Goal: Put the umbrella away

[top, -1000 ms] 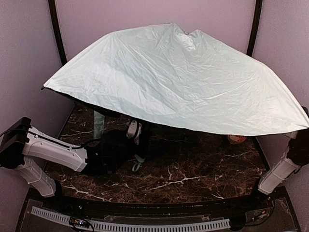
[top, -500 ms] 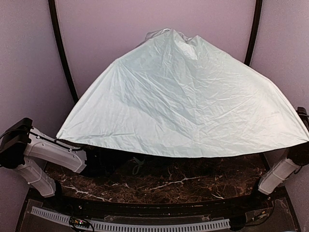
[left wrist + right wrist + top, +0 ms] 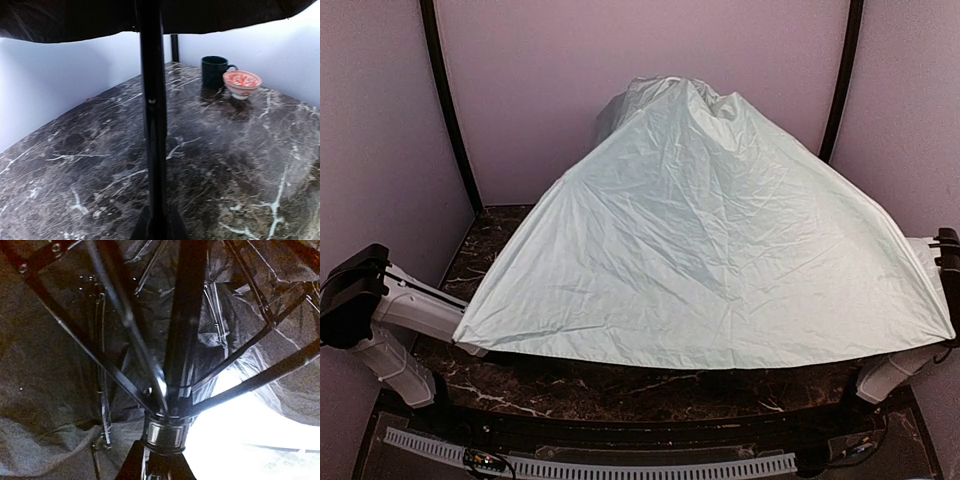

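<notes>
The umbrella (image 3: 700, 250) stands half folded over the table, its mint-green canopy drooping in a steep cone that hides both grippers in the top view. In the left wrist view my left gripper (image 3: 155, 229) is shut on the thin black shaft (image 3: 152, 100), which rises straight up into the black lining. In the right wrist view my right gripper (image 3: 162, 467) is under the canopy, shut on the metal runner (image 3: 165, 432) where the black ribs (image 3: 107, 367) meet the shaft. The handle is out of view.
A dark green mug (image 3: 215, 71) and an orange-and-white bowl (image 3: 242, 82) stand together at the far side of the marble table (image 3: 620, 385). Pale walls and black posts (image 3: 448, 110) close in the back and sides. Both arms (image 3: 410, 310) reach in under the canopy's rim.
The canopy has dropped from a wide flat spread into a steep cone, and it now covers the left gripper and most of the table. Its left rim has come down over the left forearm.
</notes>
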You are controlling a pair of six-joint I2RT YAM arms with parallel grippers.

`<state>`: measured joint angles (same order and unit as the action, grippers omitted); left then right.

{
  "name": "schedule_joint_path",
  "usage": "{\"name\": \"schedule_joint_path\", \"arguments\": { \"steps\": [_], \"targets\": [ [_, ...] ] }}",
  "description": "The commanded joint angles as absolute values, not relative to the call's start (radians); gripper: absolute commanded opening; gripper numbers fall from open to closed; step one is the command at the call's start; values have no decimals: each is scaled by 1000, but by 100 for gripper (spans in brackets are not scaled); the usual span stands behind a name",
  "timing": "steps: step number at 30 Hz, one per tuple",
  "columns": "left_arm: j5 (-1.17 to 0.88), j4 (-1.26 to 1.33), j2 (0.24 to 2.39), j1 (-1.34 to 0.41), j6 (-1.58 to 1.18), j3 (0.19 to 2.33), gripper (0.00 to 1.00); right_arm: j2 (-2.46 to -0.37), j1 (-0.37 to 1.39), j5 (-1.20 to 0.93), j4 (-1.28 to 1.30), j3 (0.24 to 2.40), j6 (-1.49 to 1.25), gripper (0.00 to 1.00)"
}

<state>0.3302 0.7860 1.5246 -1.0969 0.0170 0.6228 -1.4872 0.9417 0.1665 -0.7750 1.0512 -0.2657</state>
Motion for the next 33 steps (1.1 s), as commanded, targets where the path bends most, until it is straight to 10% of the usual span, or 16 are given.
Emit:
{"name": "schedule_joint_path", "arguments": {
  "steps": [1, 7, 20, 33],
  "targets": [
    [208, 854, 1511, -1101, 8, 638, 10, -1465, 905, 184, -594, 1078, -54, 0],
    [202, 766, 1510, -1111, 20, 600, 44, -1458, 831, 217, -649, 1182, -20, 0],
    [462, 624, 1318, -1112, -88, 464, 58, -1423, 698, 156, -714, 1343, 80, 0],
    [422, 373, 870, -876, -164, 557, 80, -1361, 620, -425, -128, 1320, 239, 0]
  ]
}}
